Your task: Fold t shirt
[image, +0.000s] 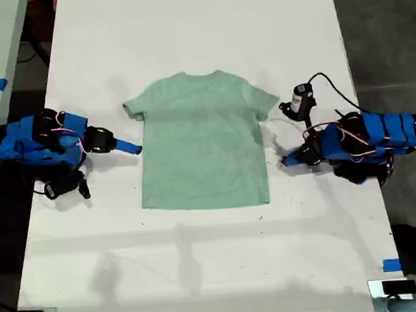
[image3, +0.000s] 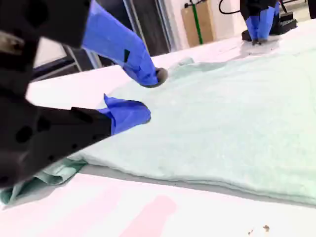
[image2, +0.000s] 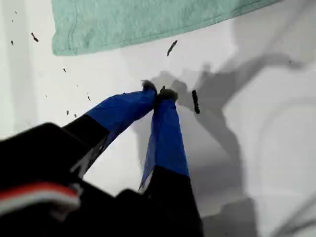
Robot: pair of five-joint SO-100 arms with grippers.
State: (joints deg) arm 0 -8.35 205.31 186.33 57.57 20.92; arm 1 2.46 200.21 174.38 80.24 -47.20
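Note:
The pale mint-green t shirt (image: 201,138) lies flat and spread out on the white table (image: 202,271), neck toward the far edge. My first gripper (image: 283,161) is on the arm at the exterior view's right, a short way off the shirt's side edge. In the first wrist view it (image2: 158,92) is shut on nothing, its tips together over bare table, with a corner of the shirt (image2: 148,22) beyond it. My second gripper (image: 130,146) is on the arm at the exterior view's left. It (image3: 145,95) stands open at the shirt's (image3: 222,118) side edge, just below a sleeve.
A small black and white camera (image: 302,99) with a looping cable is mounted on the arm at the exterior view's right. Blue tape marks (image: 391,264) sit at the table's edges. Small dark specks (image2: 195,101) dot the tabletop. Dark floor borders both sides of the table.

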